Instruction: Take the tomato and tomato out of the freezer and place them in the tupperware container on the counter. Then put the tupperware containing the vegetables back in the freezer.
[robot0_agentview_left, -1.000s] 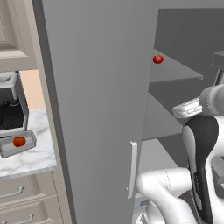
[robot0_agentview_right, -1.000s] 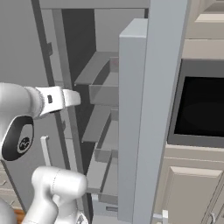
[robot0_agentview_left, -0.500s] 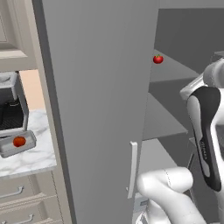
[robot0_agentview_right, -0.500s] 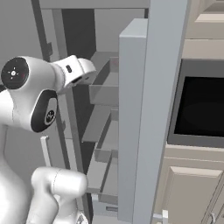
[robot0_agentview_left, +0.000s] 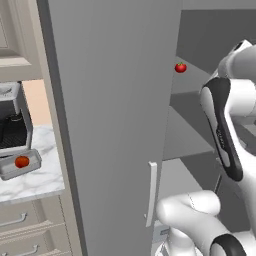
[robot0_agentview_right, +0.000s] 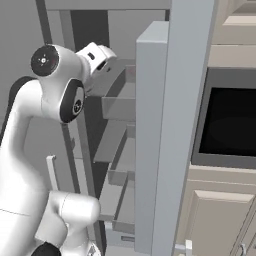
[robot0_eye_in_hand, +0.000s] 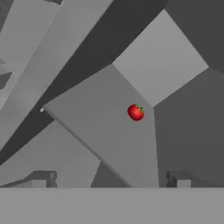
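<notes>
- Left base view shows the freezer with its door swung open, so the arm can get to the shelves inside.
- One tomato sits in the tupperware container on the surface; that one looks done.
- The hand is spread wide with nothing in it, pointing at the red tomato on a freezer shelf, ready to grab.

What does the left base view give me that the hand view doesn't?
Left base view alone: the orange-red tomato already in the tupperware container on the counter, the coffee machine, and the freezer door's handle. Hand view alone: the pincer open, fingertips well short of the fruit. Both: the red tomato on a grey freezer shelf.
</notes>
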